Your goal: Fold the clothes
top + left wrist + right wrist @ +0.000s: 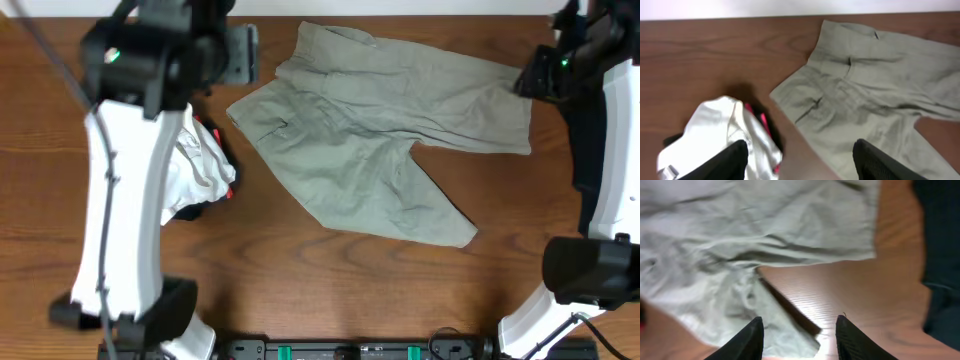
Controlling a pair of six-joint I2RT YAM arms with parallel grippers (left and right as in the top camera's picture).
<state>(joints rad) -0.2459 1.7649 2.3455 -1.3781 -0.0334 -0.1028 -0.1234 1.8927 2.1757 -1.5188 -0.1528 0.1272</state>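
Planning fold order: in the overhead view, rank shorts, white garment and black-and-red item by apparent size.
1. Grey-green shorts
2. white garment, partly under the left arm
3. black-and-red item, mostly covered, so its true size is unsure

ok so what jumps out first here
The grey-green pants lie spread, unfolded, across the middle of the table, legs splayed rightward. Left of them sits a crumpled white garment with red and black showing. The left gripper and right gripper are both open and empty.
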